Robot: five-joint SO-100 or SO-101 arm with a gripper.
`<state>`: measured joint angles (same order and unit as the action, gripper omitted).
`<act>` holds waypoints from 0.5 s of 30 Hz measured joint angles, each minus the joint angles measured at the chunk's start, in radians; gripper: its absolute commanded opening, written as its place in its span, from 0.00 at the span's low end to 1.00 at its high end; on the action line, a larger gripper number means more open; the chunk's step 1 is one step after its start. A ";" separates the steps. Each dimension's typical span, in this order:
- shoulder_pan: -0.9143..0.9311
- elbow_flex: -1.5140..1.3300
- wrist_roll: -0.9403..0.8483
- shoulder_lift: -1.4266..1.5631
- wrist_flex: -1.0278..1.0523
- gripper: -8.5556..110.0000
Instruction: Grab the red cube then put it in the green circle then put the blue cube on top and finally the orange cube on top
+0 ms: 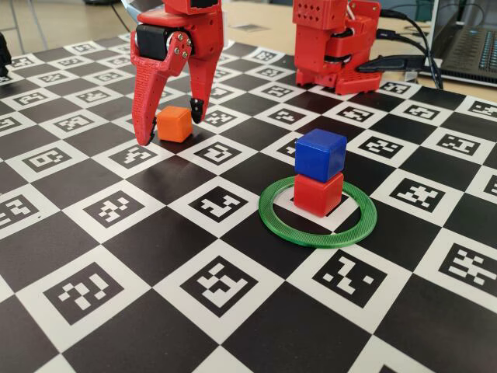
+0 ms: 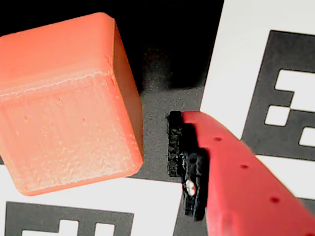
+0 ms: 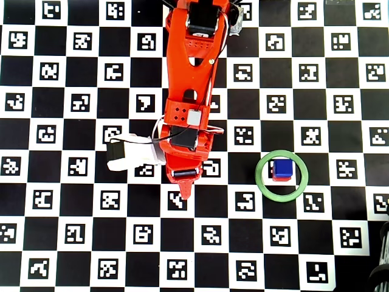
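Around orange cube (image 1: 173, 123), claw (image 1: 170, 130) wide open, fingers clear of it

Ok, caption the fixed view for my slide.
Open gripper straddling the orange cube, with the blue cube already stacked on the red cube inside the green circle.

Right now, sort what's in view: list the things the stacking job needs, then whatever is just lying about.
Needed for the job:
- orange cube, on the board between the open tool fingers
- blue cube, on top of the red cube
- green circle, around the stack

Just lying about:
- laptop off the board
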<state>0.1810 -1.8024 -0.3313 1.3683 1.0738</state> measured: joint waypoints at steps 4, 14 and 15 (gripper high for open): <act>0.000 0.000 -0.037 0.000 0.000 0.45; 0.002 0.000 -0.175 -0.025 0.000 0.45; 0.003 0.000 -0.189 -0.028 0.000 0.45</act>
<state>0.1841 -1.8024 -0.5200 1.3407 1.0738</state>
